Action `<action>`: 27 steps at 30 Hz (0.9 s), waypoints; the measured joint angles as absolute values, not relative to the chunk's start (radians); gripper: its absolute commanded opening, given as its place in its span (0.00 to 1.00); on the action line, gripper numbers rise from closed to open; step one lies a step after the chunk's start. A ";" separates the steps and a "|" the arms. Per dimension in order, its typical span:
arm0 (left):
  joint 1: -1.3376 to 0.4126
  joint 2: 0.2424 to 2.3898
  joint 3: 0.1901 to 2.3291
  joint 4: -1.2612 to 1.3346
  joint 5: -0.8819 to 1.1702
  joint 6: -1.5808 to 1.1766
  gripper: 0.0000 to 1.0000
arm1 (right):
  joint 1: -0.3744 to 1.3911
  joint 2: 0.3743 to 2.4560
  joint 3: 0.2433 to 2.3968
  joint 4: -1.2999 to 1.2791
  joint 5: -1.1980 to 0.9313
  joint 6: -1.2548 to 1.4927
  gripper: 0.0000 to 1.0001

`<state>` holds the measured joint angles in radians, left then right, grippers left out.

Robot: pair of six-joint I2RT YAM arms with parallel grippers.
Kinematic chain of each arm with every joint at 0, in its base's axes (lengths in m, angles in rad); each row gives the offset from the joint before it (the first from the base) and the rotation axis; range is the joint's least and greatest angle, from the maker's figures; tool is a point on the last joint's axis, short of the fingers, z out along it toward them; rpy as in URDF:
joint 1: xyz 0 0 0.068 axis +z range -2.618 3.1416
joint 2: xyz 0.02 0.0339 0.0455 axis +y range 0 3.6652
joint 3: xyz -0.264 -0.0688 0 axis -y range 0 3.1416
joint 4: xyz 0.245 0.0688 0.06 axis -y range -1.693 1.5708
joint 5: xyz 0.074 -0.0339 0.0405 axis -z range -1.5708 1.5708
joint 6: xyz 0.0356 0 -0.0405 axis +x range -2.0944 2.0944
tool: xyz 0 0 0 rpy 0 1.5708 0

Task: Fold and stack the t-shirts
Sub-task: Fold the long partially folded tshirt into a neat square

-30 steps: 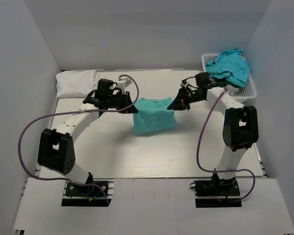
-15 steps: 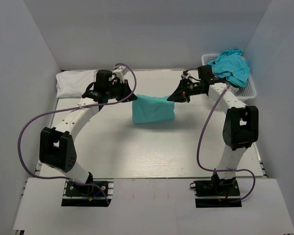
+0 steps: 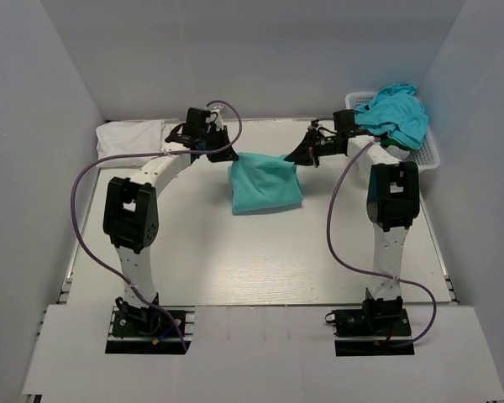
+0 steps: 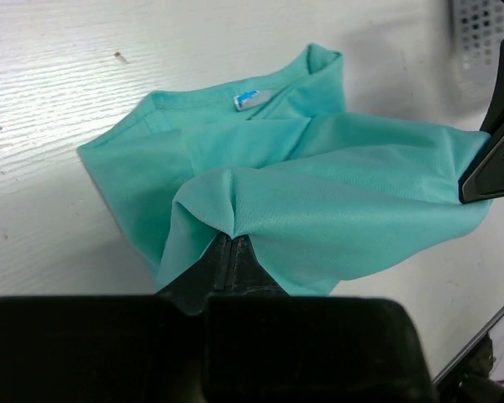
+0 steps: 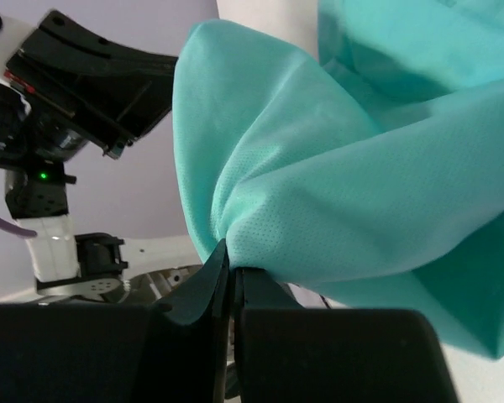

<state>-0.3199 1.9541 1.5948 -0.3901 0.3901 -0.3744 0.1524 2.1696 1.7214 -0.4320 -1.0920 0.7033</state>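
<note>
Left gripper (image 4: 233,243) is pinched tight on a bunched fold of the mint-green t-shirt (image 3: 267,186), fabric puckering right at the fingertips. Right gripper (image 5: 229,262) is the same: jaws clamped together on the opposite corner of the same edge, cloth gathered into the pinch. Both sit at the far-middle of the table (image 3: 235,260), facing each other with the shirt edge strung between them and sagging a little in the middle. The rest of the shirt hangs from that edge and spreads onto the table on the near side, already doubled over. The left wrist view shows the collar lying flat on the table beyond the lifted layer, with a small blue-and-white neck label (image 4: 250,100) facing up. The white t-shirt (image 3: 133,139) lies folded at the far-left corner, well apart from the grippers. The turquoise-blue t-shirts (image 3: 396,113) are heaped in the white mesh basket (image 3: 430,156) at the far right, spilling over its rim, just behind the right arm's wrist.
</note>
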 measured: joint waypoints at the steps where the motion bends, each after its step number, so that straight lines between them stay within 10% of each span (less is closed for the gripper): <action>1: -0.320 1.976 1.617 -0.401 0.373 -0.381 0.00 | 0.152 2.200 1.741 -0.415 -1.102 0.723 0.00; 7: -0.310 2.051 1.684 -0.440 0.298 -0.418 0.00 | 0.148 2.368 1.898 -0.329 -1.123 0.823 0.03; 8: -0.309 2.058 1.691 -0.444 0.291 -0.424 0.00 | 0.148 2.386 1.911 -0.304 -1.126 0.848 0.17; 10: -0.306 2.094 1.736 -0.466 0.268 -0.440 0.07 | 0.148 2.412 1.922 -0.227 -1.129 0.922 0.90; 13: -0.300 2.167 1.831 -0.499 0.233 -0.453 0.61 | 0.147 2.457 1.945 -0.072 -1.132 1.020 0.90; 17: -0.293 2.236 1.934 -0.549 0.178 -0.475 1.00 | 0.146 2.524 2.080 -0.005 -1.117 1.062 0.90; 27: -0.290 2.159 1.838 -0.565 0.109 -0.486 1.00 | 0.170 2.222 1.977 -0.369 -0.624 0.545 0.90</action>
